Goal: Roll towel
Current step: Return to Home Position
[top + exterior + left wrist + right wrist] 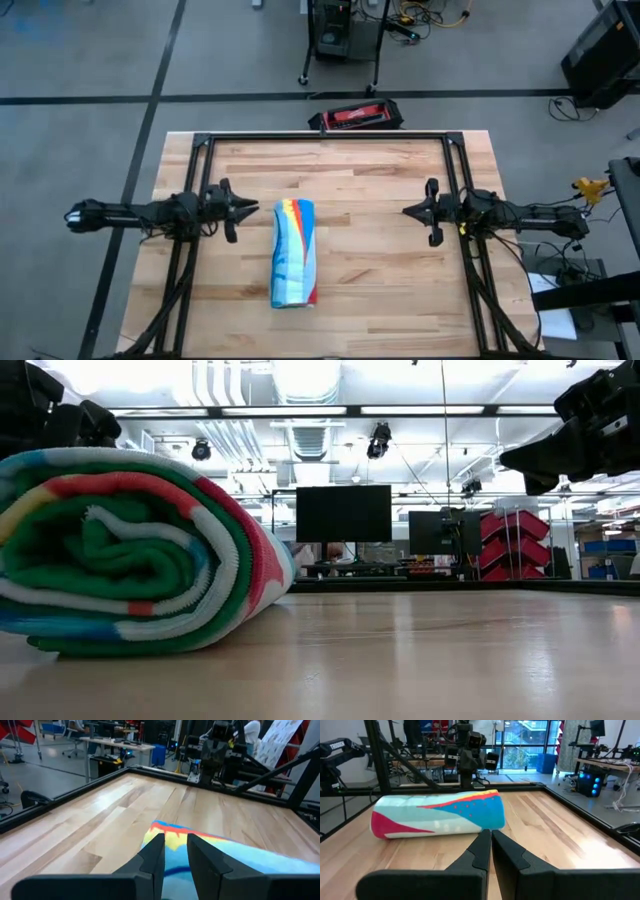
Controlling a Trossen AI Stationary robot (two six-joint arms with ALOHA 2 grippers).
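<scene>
Here I am, both arms stretched level over the table point(370, 290), one from each side, and the towel point(295, 253) lies between them. It is rolled into a fat tube, lying across the boards a little to my left of the table's middle. Its outside shows pale blue with red, yellow and orange patches. From the low view its near end faces the camera: green layers wind in a spiral, edged with white, resting flat on the wood.

My left gripper point(250, 208) hovers just beside the roll's far end, not touching it. Looking past its fingers point(152, 857), I see them all but closed, only a thin slit between them, and nothing in their grasp. The towel's orange and blue end shows right beyond the tips.

My right gripper point(408, 212) hangs well apart from the towel, out over bare wood on the other side. Its fingers point(480, 847) are pressed together at the tips, holding nothing. Through that wrist camera the whole roll lies sideways across the boards, and my left arm stands behind it.

High in the low view's right corner hangs a dark shape, probably my right arm, though I can't tell from that angle. A dark frame point(330, 137) runs round the table's edge.
</scene>
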